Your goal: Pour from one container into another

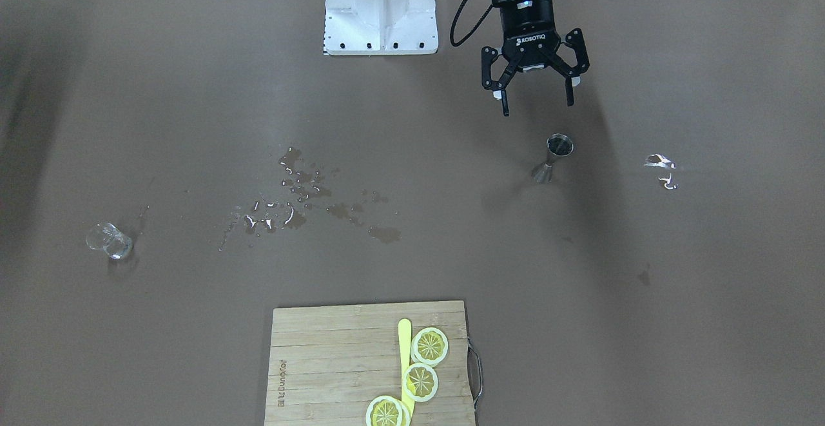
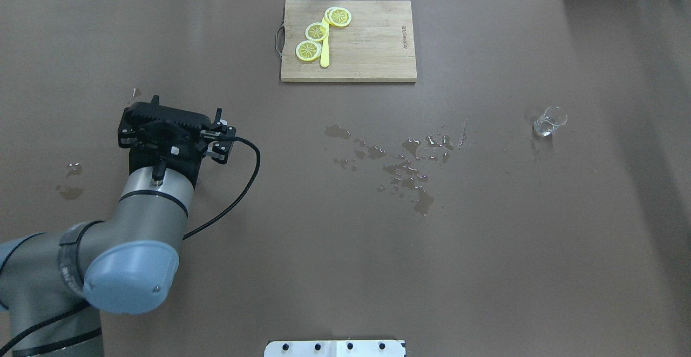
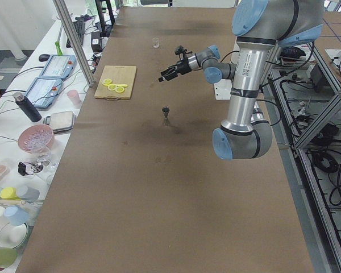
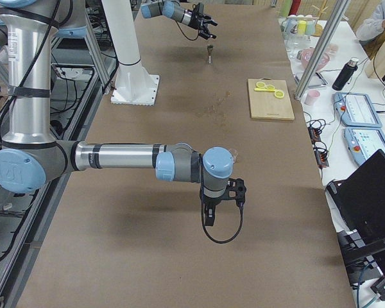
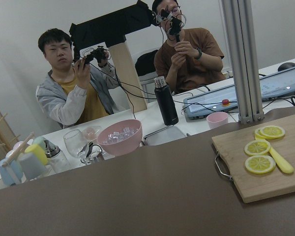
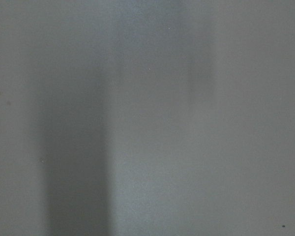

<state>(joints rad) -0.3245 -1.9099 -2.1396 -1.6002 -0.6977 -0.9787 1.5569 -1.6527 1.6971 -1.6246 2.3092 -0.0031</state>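
Observation:
A small steel jigger [image 1: 553, 155] stands upright on the brown table, also seen from the side [image 3: 166, 112]. My left gripper [image 1: 538, 109] hangs open above and just behind it, fingers spread wide, holding nothing. From overhead the left wrist [image 2: 171, 140] hides the jigger. A small clear glass [image 1: 109, 240] stands far off on my right side [image 2: 549, 121]. My right gripper [image 4: 212, 215] shows only in the exterior right view, pointing down over the table's near end; it is open and empty. The right wrist view is a grey blur.
Spilled water [image 2: 410, 162] is spread over the table's middle, with smaller wet spots [image 1: 662, 168] near the jigger. A wooden cutting board [image 2: 372, 44] with lemon slices [image 2: 316, 32] and a yellow knife lies at the far edge. Operators sit beyond it.

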